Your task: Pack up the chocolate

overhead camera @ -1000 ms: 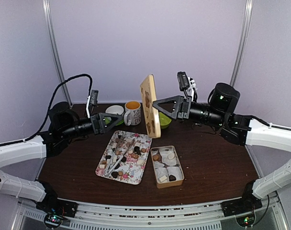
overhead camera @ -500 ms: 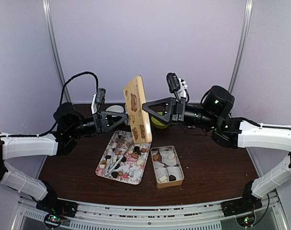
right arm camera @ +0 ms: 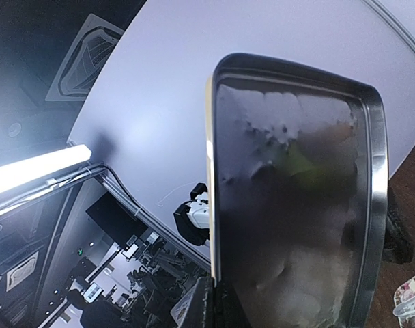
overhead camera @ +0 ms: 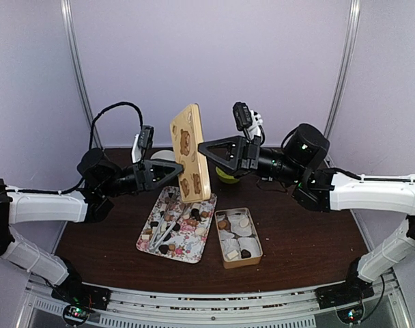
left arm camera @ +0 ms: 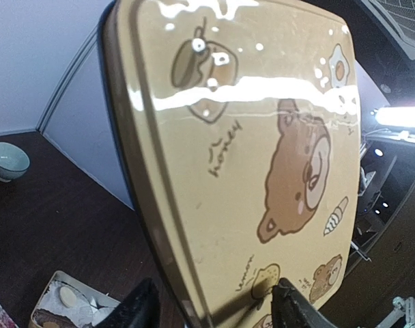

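Observation:
Small dark, light-brown and white chocolate pieces lie on a floral tray [overhead camera: 201, 240] and in the open tan tin base [overhead camera: 256, 240]. My right gripper [overhead camera: 202, 147] is shut on the edge of the tan bear-picture tin lid [overhead camera: 187, 150] and holds it upright in the air above the tray. The right wrist view shows the lid's bare metal inside [right arm camera: 296, 205] pinched at the right gripper [right arm camera: 213, 302]. My left gripper [overhead camera: 179, 168] is open. In the left wrist view, the left gripper [left arm camera: 214, 304] has its jaws on either side of the lid's [left arm camera: 262, 157] lower edge.
Metal tongs [overhead camera: 164, 231] lie on the floral tray. A green bowl [overhead camera: 225, 177] and a white cup [overhead camera: 161, 156] stand at the back, partly hidden by the lid and grippers. The tin base [left arm camera: 61, 307] and a small bowl [left arm camera: 6, 158] show in the left wrist view.
My right gripper carried the lid left and a little higher. My left arm rose and reached right until its open jaws came around the lid's edge.

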Available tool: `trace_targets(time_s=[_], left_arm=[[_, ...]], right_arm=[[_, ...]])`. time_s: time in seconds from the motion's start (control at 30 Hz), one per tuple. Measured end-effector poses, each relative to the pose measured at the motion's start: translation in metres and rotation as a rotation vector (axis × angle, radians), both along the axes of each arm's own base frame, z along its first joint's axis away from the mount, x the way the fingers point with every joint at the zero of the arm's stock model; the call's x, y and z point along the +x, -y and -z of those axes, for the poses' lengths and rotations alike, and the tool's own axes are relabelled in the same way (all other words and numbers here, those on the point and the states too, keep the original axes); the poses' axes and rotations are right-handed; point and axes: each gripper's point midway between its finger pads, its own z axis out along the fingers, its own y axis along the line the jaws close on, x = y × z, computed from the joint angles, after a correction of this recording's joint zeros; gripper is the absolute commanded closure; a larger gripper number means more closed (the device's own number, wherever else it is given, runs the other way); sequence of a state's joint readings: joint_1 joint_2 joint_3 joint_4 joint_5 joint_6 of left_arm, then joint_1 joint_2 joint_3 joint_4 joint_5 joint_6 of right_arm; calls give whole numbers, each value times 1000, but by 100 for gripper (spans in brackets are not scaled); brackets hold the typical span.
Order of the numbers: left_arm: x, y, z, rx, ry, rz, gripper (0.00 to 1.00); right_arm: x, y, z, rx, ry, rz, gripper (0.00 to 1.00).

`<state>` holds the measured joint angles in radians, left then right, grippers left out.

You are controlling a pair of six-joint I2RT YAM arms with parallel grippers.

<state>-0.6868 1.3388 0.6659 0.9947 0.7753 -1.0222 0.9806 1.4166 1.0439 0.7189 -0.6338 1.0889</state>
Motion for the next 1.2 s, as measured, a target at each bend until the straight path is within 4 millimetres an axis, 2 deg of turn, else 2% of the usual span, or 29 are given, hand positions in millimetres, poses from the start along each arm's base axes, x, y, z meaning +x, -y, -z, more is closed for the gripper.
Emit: trace_targets(time_s=[0.17,0.33,0.5,0.7,0.9,1.0,1.2], left_arm=[[-1,1,1,1,-10,9,75],[-3,-2,-6,-22,7,12,84],[-3,-1,-2,-16,-9,19,94],[1,3,8,4,-54,23,95],[-1,8,13,18,-85,49,98],[6,15,28,59,-136,50,98],[6,30,50,105,-175,65,87]], right_arm=[[2,-2,3,-2,-11,-1,100],[6,12,-2,14,14,38,92],[13,21,12,6,9,81,90],[25,30,41,-31,-12,123,83],[43,38,99,-200,-43,199,87],[46,45,110,-271,-22,241,87],[47,59,131,-353,-22,280,86]])
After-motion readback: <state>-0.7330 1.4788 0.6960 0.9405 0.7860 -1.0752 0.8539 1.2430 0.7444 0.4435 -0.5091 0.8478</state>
